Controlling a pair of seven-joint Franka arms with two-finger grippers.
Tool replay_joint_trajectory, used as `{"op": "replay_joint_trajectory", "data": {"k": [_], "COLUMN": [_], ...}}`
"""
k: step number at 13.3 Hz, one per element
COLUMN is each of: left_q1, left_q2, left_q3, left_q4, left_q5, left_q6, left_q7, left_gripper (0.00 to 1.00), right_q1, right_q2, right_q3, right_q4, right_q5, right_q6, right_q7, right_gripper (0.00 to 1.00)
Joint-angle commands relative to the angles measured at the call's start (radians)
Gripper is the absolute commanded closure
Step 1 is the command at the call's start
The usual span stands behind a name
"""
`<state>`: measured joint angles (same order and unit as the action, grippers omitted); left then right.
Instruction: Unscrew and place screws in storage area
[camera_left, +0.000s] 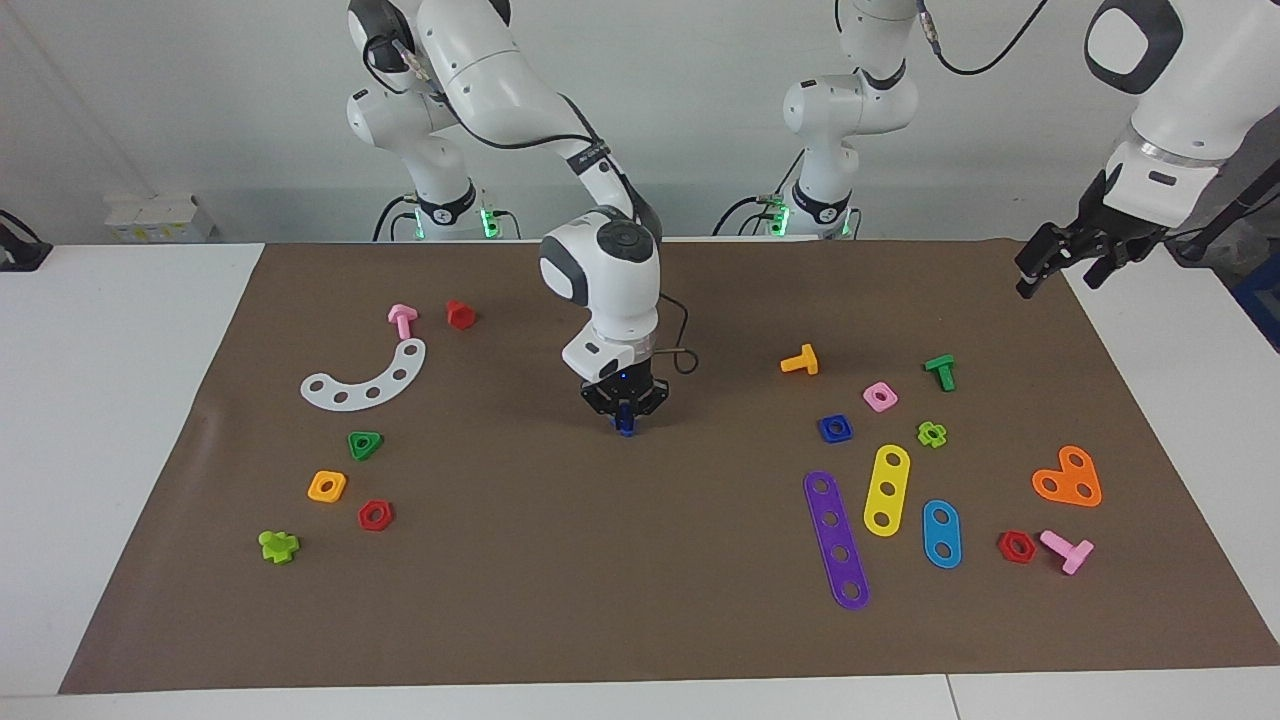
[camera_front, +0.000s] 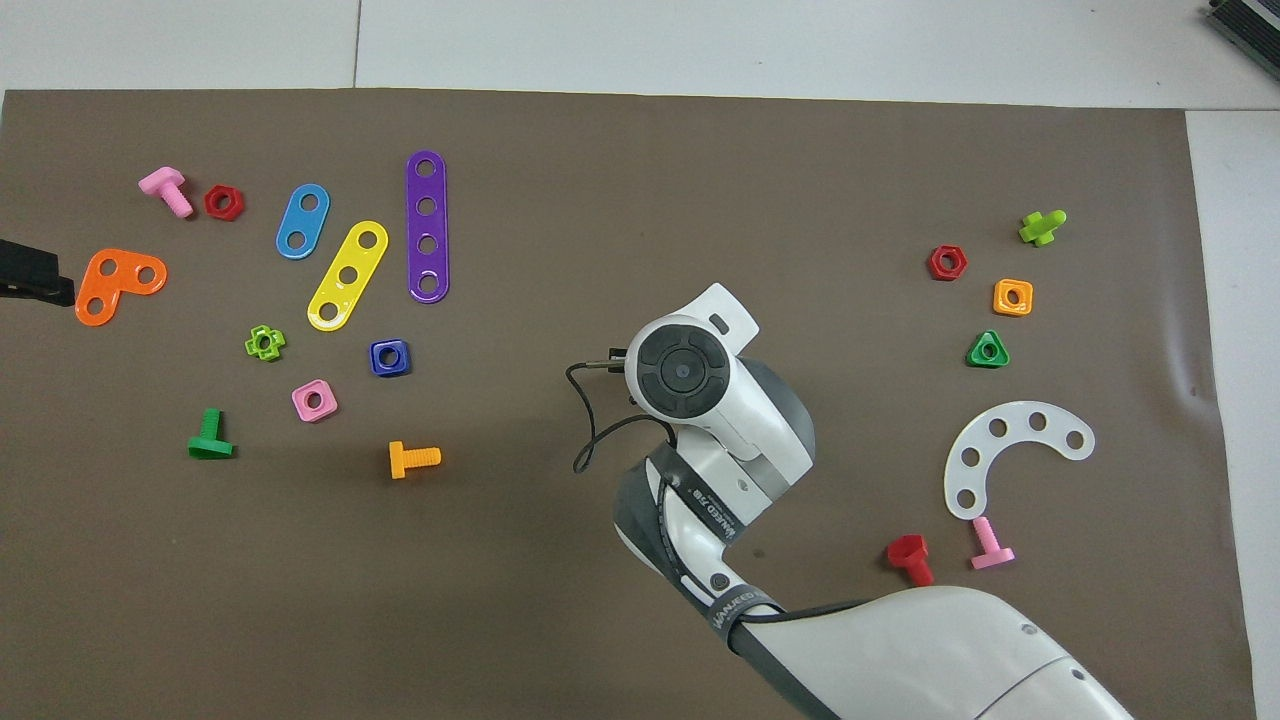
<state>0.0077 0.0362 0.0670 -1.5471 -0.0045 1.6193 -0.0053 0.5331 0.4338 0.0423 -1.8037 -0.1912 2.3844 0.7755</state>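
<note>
Two white robot arms work over a bench covered by a brown mat (camera_left: 560, 600) strewn with bright plastic toy parts. At the middle of the mat, the right pincer (camera_left: 625, 418) points straight down, its fingertips clenched on a small dark-blue plastic toy bolt (camera_left: 626, 427), which sits low at the mat surface; whether it has lifted clear I cannot tell. In the overhead view the arm's wrist hides both bolt and fingertips.

The bolt looks light, hard and smooth, so it should not bend but could slip or twist between the fingertips. Its stubby shaft or the flat sides of its head seem the sensible place to hold, squarely rather than on a corner.

The storage patch lies toward the right arm's end of the bench, marked by a white curved plastic strip with holes (camera_left: 366, 378), a green triangular nut (camera_left: 365, 444), an orange square nut (camera_left: 327, 486) and a red hexagonal nut (camera_left: 375, 515).

The left pincer (camera_left: 1062, 262) waits raised over the mat's edge at the left arm's end, its fingers spread and empty.
</note>
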Motion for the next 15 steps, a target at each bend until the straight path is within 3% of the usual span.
{"op": "replay_joint_trajectory", "data": {"k": [1,8,12,15], "left_q1": [0.001,0.001,0.001,0.001], "left_q2": [-0.029,-0.029,-0.029,-0.029], "left_q3": [-0.004,-0.004,-0.004,-0.004], "left_q4": [-0.033,-0.033,-0.033,-0.033], "left_q5": [0.020,0.020,0.020,0.020], "left_q6": [0.016,0.016,0.016,0.016], "left_q7": [-0.001,-0.001,-0.001,-0.001], "left_gripper": [0.00,0.00,0.00,0.00], "right_q1": [-0.050,-0.234,-0.389,-0.498], "right_q2": [-0.081,-0.202,-0.228,-0.236], "right_q3": [0.010,0.008,0.010,0.011], "right_q4": [-0.074,-0.204,-0.267,-0.350], "right_q5": [-0.027,-0.027,-0.028,-0.027], "right_q6": [0.013,0.012,0.035,0.160], "right_q7": [-0.034,-0.071,-0.218,-0.336], "right_gripper": [1.00,1.00,1.00,1.00]}}
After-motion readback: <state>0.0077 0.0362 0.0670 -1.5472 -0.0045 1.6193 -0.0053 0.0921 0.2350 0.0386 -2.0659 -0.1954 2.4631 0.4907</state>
